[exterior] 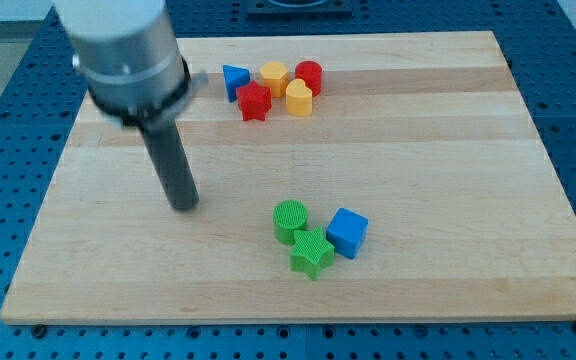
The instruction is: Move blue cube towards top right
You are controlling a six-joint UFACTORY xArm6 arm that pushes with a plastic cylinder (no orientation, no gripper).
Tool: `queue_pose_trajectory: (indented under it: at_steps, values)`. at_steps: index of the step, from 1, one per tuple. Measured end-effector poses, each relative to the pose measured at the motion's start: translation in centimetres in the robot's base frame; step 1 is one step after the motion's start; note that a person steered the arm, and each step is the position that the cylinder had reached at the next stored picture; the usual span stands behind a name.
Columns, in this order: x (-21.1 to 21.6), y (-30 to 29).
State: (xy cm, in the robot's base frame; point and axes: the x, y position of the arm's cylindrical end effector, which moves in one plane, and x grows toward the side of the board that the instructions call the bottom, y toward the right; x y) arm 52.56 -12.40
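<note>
Wooden tabletop. No jaws, only my tip, well left of blue cube. Green star touches it, green cylinder is close by; risk dragging them along.

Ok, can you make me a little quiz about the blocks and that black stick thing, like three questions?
1. True or false: my tip is touching the blue cube.
2. Which block sits closest to the blue cube? A) the red star B) the green star C) the blue triangle
3. Fill in: the green cylinder lies toward the view's ____ of the blue cube.

Key: 1. False, the tip stands well apart, toward the view's left of it. 2. B, the green star is right beside it. 3. Left.
</note>
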Motion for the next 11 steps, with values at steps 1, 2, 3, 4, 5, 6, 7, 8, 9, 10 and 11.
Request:
queue_pose_trajectory:
  at_steps: [1,2,3,4,5,6,7,8,9,10,11]
  values:
    - [4.6,6.8]
    - [4.9,15.7]
    - [4.5,20.7]
    - [3.7,23.2]
    - [1.1,22.8]
    - [-2.1,22.8]
    - [-4.6,22.8]
    - [-8.4,21.9]
    - [-9.6,23.7]
    - [-11.0,25.0]
    - [-15.7,22.1]
